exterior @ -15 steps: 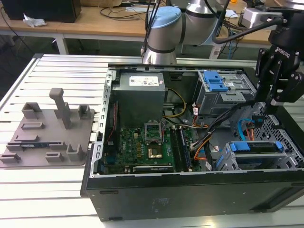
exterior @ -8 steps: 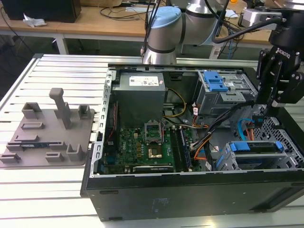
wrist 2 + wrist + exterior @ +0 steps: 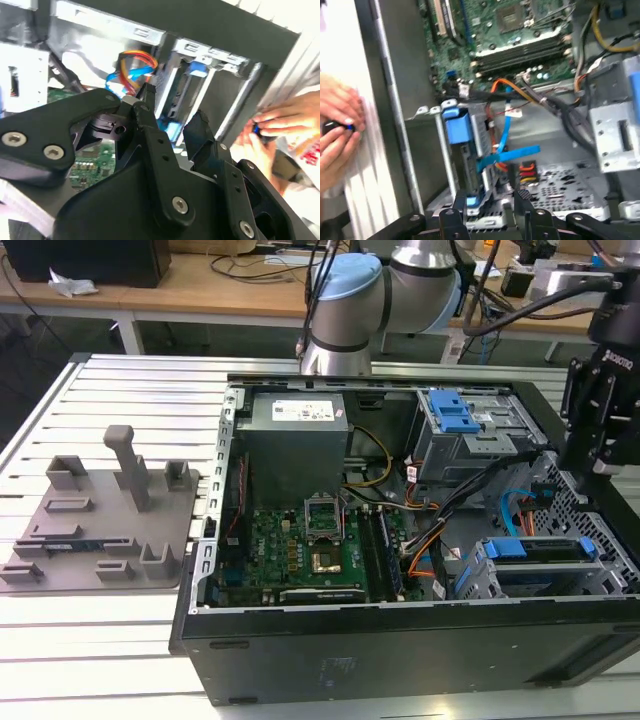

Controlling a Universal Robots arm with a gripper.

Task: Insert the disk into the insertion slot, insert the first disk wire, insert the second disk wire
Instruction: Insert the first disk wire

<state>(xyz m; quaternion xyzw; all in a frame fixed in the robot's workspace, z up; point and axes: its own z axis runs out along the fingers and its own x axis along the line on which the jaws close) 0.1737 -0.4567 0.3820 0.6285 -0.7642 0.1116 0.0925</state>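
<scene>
At the case's near corner on the exterior view's right, the disk (image 3: 527, 549) lies seated in the insertion slot (image 3: 472, 575), at about seven o'clock from the gripper (image 3: 588, 472), with its long axis running across that view. In the first wrist view the gripper's jaws stand apart, holding nothing. The power supply (image 3: 297, 445) carries a white label whose print is unreadable.

Robotics lab or test workshop. Industrial robot arm (image 3: 350, 300) with black gripper (image 3: 491, 200) over slotted aluminium table (image 3: 120, 390). Open desktop computer case (image 3: 400, 650) lying on table, motherboard (image 3: 300, 540) and wiring (image 3: 470, 488) exposed. Grey fixture plate (image 3: 100, 530) with pegs and slots beside case. Wooden workbenches (image 3: 200, 290) behind, loaded with cables (image 3: 250, 262) and electronic gear. Person's hands (image 3: 337, 132) close by case wall in both wrist views.
</scene>
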